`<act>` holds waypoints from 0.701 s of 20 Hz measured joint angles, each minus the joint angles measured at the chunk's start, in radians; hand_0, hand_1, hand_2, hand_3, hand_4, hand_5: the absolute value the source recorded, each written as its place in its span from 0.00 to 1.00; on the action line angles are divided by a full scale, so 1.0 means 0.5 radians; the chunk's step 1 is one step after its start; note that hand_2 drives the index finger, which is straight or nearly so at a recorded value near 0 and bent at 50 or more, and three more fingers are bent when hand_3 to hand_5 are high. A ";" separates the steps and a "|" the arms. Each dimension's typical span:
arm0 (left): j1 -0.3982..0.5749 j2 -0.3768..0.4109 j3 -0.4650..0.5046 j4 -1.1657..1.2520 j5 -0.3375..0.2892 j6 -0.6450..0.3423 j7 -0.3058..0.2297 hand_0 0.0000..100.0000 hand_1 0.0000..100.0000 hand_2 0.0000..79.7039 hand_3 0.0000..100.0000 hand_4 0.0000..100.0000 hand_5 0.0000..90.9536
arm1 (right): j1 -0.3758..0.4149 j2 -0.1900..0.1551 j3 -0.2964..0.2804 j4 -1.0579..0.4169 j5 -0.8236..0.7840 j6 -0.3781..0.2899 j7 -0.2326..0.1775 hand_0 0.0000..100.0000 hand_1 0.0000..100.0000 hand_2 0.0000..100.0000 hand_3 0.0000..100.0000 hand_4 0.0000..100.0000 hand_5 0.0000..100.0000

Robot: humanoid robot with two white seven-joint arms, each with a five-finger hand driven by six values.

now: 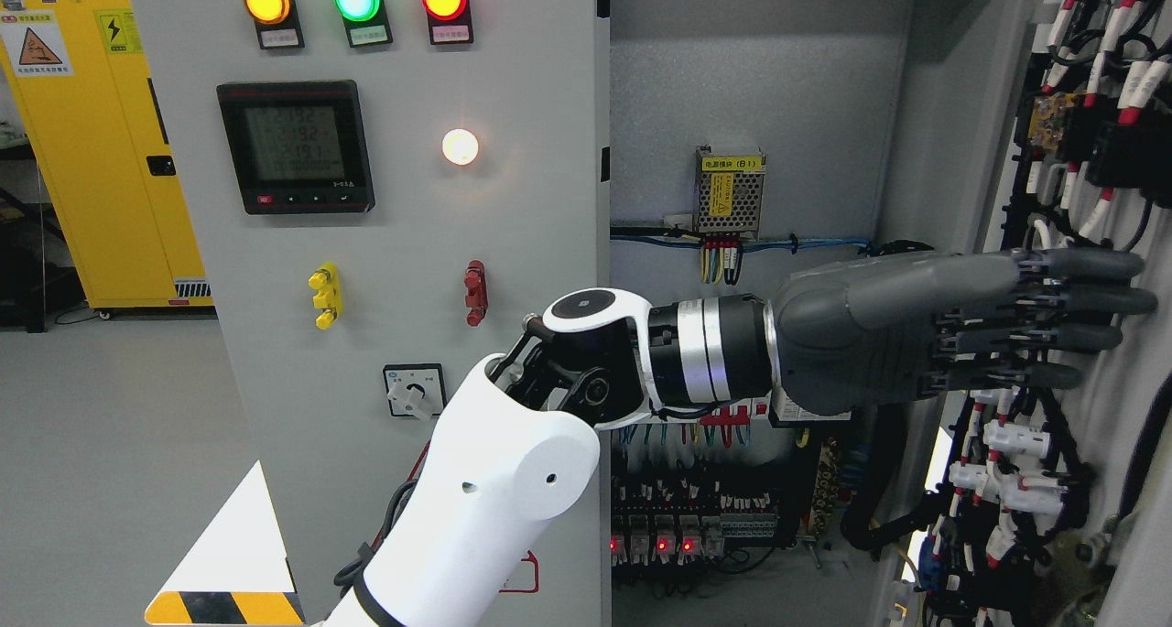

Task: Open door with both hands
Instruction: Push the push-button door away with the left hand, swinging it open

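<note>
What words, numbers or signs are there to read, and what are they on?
Meter screen: digits glow, too blurred to read.
Lamp tags: too small.
Power supply's yellow label: characters, too small.
Yellow cabinet: lightning-bolt sign and warning-triangle sticker; text unreadable.

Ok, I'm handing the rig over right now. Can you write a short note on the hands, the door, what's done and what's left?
Left hand: arm reaches across from lower left, fingers straight and together, holding nothing, flat toward the inside face of the right door, the one carrying the wiring. Contact cannot be confirmed.
Right hand: not in view.
Left door with lamps and meter is closed; the right door is swung open, cabinet interior exposed.
Done: right door is open.
Left: push it wider if needed.
</note>
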 measured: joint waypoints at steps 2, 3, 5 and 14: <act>-0.016 -0.007 -0.039 0.010 0.013 -0.032 0.025 0.12 0.56 0.00 0.00 0.00 0.00 | 0.000 0.000 0.000 0.000 0.000 0.000 0.000 0.00 0.50 0.04 0.00 0.00 0.00; -0.025 -0.009 -0.059 0.015 0.019 -0.045 0.034 0.12 0.56 0.00 0.00 0.00 0.00 | 0.000 0.000 0.000 0.000 0.000 0.000 0.000 0.00 0.50 0.04 0.00 0.00 0.00; -0.042 -0.015 -0.096 0.021 0.037 -0.061 0.046 0.12 0.56 0.00 0.00 0.00 0.00 | 0.000 0.000 0.000 0.000 0.000 0.000 0.000 0.00 0.50 0.04 0.00 0.00 0.00; -0.202 -0.036 -0.235 0.083 0.184 -0.142 0.061 0.12 0.56 0.00 0.00 0.00 0.00 | 0.000 0.000 0.000 0.000 0.000 0.000 0.000 0.00 0.50 0.04 0.00 0.00 0.00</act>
